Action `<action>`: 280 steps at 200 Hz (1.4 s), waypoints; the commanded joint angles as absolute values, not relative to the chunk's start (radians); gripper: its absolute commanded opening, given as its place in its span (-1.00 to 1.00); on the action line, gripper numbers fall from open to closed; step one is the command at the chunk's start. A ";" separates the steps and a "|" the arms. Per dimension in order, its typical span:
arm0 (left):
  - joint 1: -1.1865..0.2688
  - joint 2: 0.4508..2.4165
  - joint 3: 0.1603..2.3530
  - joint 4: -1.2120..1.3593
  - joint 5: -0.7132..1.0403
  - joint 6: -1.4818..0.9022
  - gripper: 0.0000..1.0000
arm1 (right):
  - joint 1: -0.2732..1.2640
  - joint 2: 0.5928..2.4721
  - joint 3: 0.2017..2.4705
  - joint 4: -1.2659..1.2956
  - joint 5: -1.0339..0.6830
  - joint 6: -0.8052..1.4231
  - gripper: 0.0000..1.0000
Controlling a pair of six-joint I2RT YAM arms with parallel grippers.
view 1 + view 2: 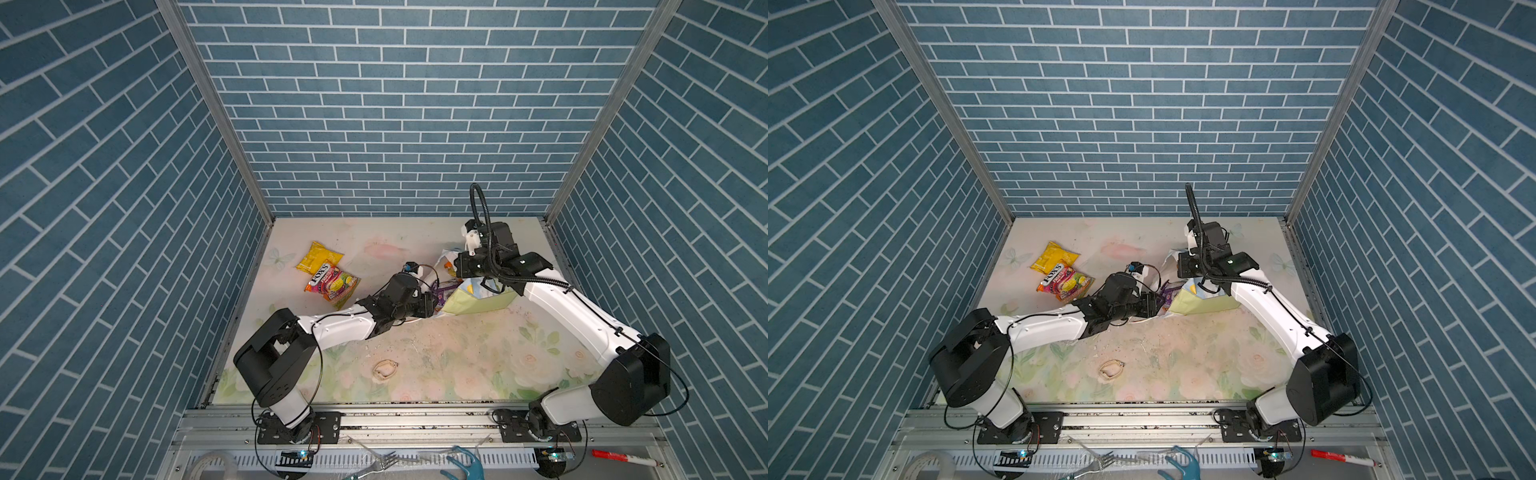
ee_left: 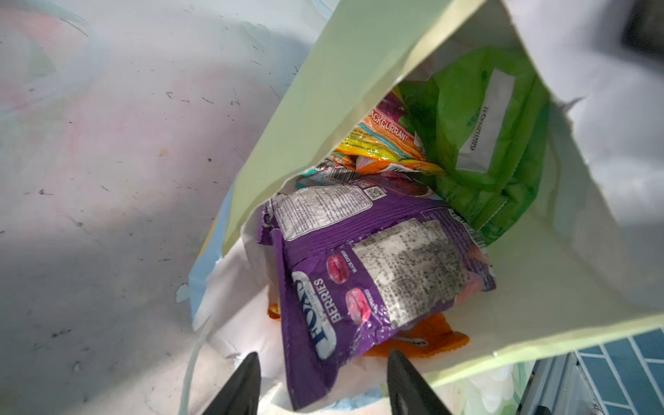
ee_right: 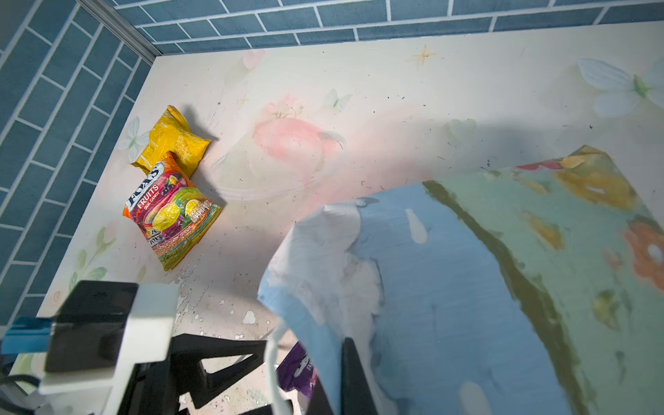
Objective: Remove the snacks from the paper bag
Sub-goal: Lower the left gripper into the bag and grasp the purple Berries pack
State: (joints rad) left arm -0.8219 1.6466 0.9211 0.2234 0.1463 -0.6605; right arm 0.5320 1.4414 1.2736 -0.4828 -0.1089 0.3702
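The paper bag [image 1: 478,303] lies on its side with its mouth toward my left arm. My right gripper [image 3: 337,388] is shut on the bag's blue upper wall [image 3: 467,287] and holds the mouth up. My left gripper [image 2: 327,381] is open at the mouth, and a corner of a purple FOX'S packet [image 2: 359,280] lies between its fingertips. Deeper inside are an orange packet [image 2: 424,337], a striped orange-yellow packet [image 2: 381,143], a teal one [image 2: 316,176] and a large green bag [image 2: 481,143]. Out on the table at the far left lie a yellow packet [image 1: 319,257] and a FOX'S fruits packet [image 1: 332,286].
A small tan loop [image 1: 384,369] lies on the floral table near the front middle. Blue brick walls close in the left, back and right sides. Beyond the front rail are a fork [image 1: 374,461], a teal clamp [image 1: 465,463] and a red marker [image 1: 619,457].
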 commanded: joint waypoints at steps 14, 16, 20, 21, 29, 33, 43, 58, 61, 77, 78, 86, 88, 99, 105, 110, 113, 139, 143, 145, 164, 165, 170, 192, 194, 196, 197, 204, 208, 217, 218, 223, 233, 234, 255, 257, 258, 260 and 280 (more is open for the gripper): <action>-0.828 1.686 0.963 0.278 0.192 -0.687 0.14 | 0.534 1.390 1.273 -0.385 -0.127 0.415 -1.00; -0.829 1.688 0.964 0.280 0.192 -0.688 0.13 | 0.535 1.390 1.273 -0.385 -0.127 0.416 -1.00; -0.830 1.692 0.966 0.281 0.193 -0.687 0.13 | 0.534 1.390 1.273 -0.382 -0.127 0.417 -1.00; -0.830 1.693 0.966 0.281 0.193 -0.687 0.13 | 0.534 1.390 1.272 -0.382 -0.127 0.417 -1.00; -0.831 1.702 0.971 0.281 0.193 -0.687 0.13 | 0.534 1.389 1.272 -0.381 -0.127 0.419 -1.00; -0.831 1.706 0.972 0.280 0.194 -0.689 0.13 | 0.535 1.388 1.272 -0.380 -0.127 0.419 -1.00; -0.831 1.717 0.975 0.280 0.197 -0.691 0.13 | 0.534 1.387 1.269 -0.378 -0.125 0.419 -1.00; -0.832 1.727 0.974 0.285 0.201 -0.696 0.14 | 0.534 1.385 1.270 -0.375 -0.123 0.420 -1.00; -0.833 1.728 0.974 0.286 0.201 -0.698 0.15 | 0.534 1.385 1.270 -0.375 -0.122 0.420 -1.00; -0.833 1.736 0.974 0.293 0.196 -0.703 0.19 | 0.534 1.385 1.268 -0.370 -0.125 0.423 -1.00; -0.833 1.736 0.974 0.293 0.196 -0.703 0.19 | 0.535 1.385 1.268 -0.370 -0.125 0.423 -1.00; -0.833 1.742 0.976 0.293 0.193 -0.705 0.19 | 0.534 1.385 1.267 -0.367 -0.126 0.426 -1.00; -0.833 1.744 0.978 0.293 0.193 -0.706 0.19 | 0.534 1.385 1.267 -0.367 -0.126 0.425 -1.00; -0.832 1.755 0.985 0.293 0.196 -0.707 0.20 | 0.534 1.385 1.266 -0.363 -0.125 0.426 -1.00; -0.833 1.761 0.990 0.295 0.199 -0.710 0.21 | 0.534 1.385 1.267 -0.363 -0.124 0.426 -1.00; -0.833 1.767 0.993 0.297 0.203 -0.711 0.22 | 0.534 1.385 1.267 -0.362 -0.123 0.426 -1.00; -0.833 1.772 0.995 0.298 0.205 -0.712 0.22 | 0.534 1.385 1.267 -0.361 -0.123 0.426 -1.00; -0.833 1.799 1.005 0.313 0.214 -0.725 0.22 | 0.534 1.385 1.266 -0.361 -0.118 0.428 -1.00; -0.833 1.804 1.006 0.317 0.215 -0.726 0.22 | 0.534 1.384 1.266 -0.361 -0.118 0.429 -1.00; -0.833 1.805 1.006 0.317 0.215 -0.727 0.22 | 0.533 1.384 1.265 -0.360 -0.118 0.429 -1.00; -0.833 1.824 1.017 0.321 0.218 -0.731 0.22 | 0.534 1.382 1.263 -0.356 -0.118 0.432 -1.00; -0.833 1.826 1.017 0.321 0.218 -0.732 0.22 | 0.534 1.382 1.262 -0.357 -0.118 0.431 -1.00; -0.833 1.830 1.018 0.323 0.219 -0.733 0.22 | 0.535 1.382 1.262 -0.356 -0.118 0.431 -1.00; -0.833 1.848 1.025 0.333 0.218 -0.737 0.17 | 0.534 1.382 1.262 -0.354 -0.118 0.433 -1.00; -0.833 1.849 1.026 0.333 0.218 -0.737 0.17 | 0.534 1.382 1.263 -0.353 -0.118 0.433 -1.00; -0.833 1.851 1.026 0.334 0.217 -0.738 0.16 | 0.534 1.382 1.263 -0.354 -0.118 0.434 -1.00; -0.833 1.851 1.026 0.333 0.217 -0.738 0.16 | 0.534 1.382 1.263 -0.354 -0.118 0.434 -1.00; -0.833 1.854 1.028 0.333 0.214 -0.738 0.13 | 0.533 1.382 1.262 -0.353 -0.118 0.434 -1.00; -0.833 1.858 1.029 0.333 0.212 -0.737 0.10 | 0.534 1.382 1.262 -0.352 -0.118 0.436 -1.00; -0.833 1.864 1.032 0.334 0.206 -0.736 0.03 | 0.534 1.382 1.259 -0.352 -0.119 0.436 -1.00; -0.832 1.865 1.033 0.333 0.206 -0.736 0.02 | 0.535 1.382 1.260 -0.352 -0.119 0.436 -1.00; -0.833 1.868 1.035 0.331 0.203 -0.734 -0.02 | 0.534 1.382 1.261 -0.351 -0.120 0.437 -1.00; -0.833 1.876 1.041 0.326 0.200 -0.731 -0.15 | 0.535 1.381 1.259 -0.352 -0.121 0.437 -1.00; -0.833 1.876 1.042 0.325 0.200 -0.731 -0.17 | 0.534 1.381 1.259 -0.352 -0.121 0.437 -1.00; -0.833 1.884 1.052 0.308 0.190 -0.726 -0.52 | 0.534 1.375 1.255 -0.356 -0.122 0.439 -1.00; -0.833 1.883 1.052 0.306 0.190 -0.726 -0.55 | 0.534 1.375 1.254 -0.356 -0.121 0.439 -1.00; -0.833 1.883 1.052 0.306 0.189 -0.726 -0.57 | 0.535 1.374 1.253 -0.356 -0.121 0.439 -1.00; -0.833 1.882 1.052 0.305 0.189 -0.725 -0.60 | 0.535 1.373 1.253 -0.356 -0.121 0.439 -1.00; -0.832 1.861 1.055 0.282 0.170 -0.706 -0.92 | 0.534 1.361 1.241 -0.358 -0.112 0.439 -1.00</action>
